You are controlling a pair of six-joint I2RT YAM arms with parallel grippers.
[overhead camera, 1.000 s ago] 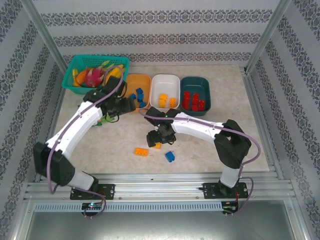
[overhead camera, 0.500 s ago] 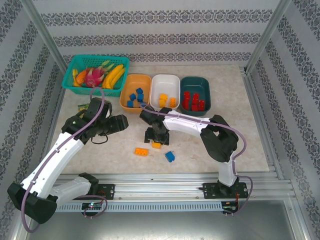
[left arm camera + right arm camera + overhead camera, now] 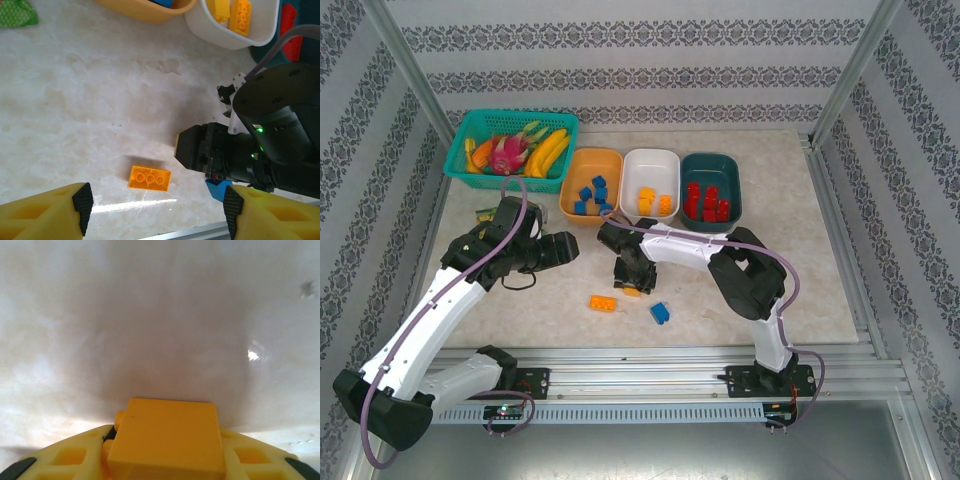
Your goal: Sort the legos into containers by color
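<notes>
Right gripper is down at table centre, clamped on a yellow-orange lego. Left gripper is spread wide and holding nothing, left of centre. Loose orange brick and blue brick lie toward the near edge. Orange tray, white tray and teal tray sit along the far edge.

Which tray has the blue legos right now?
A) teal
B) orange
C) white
B: the blue legos lie in the orange tray.
</notes>
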